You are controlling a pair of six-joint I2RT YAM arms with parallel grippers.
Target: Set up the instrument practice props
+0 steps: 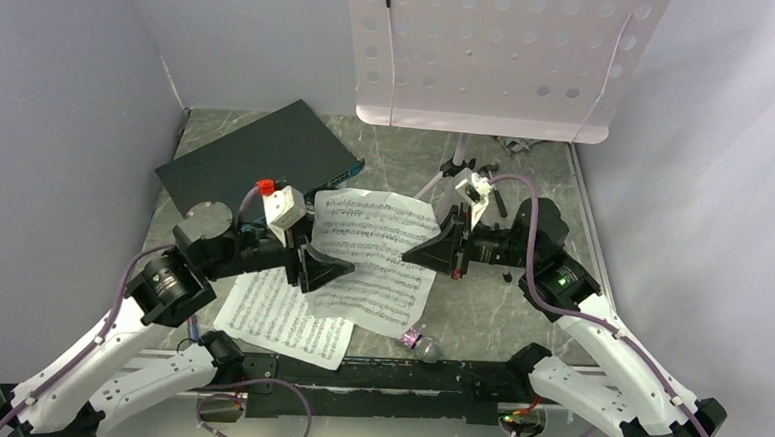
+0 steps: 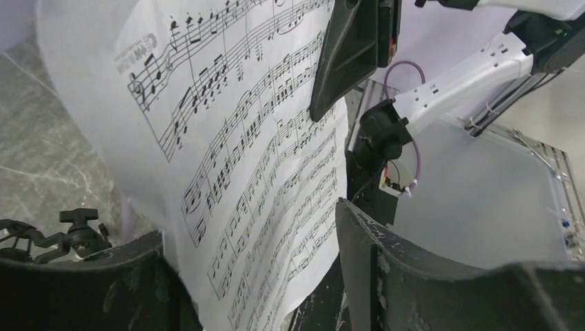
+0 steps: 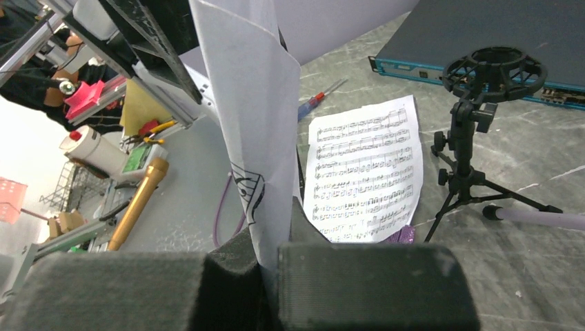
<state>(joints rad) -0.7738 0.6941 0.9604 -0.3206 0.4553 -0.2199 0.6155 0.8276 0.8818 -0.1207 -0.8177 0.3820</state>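
Note:
The pale-lilac perforated music stand stands at the back on its pale-lilac tripod. My right gripper is shut on one edge of a white sheet-music page, which rises folded from its jaws. My left gripper is open, its fingers wide apart on either side of the same page. The second page lies flat on the table. The purple glitter microphone lies at the near edge. The black tripod mic stand stands upright beside the flat page.
A dark flat box with a teal edge lies at the back left, behind the mic stand. A red-handled screwdriver lies near it. Grey walls close the sides. The arm bases and a black rail run along the near edge.

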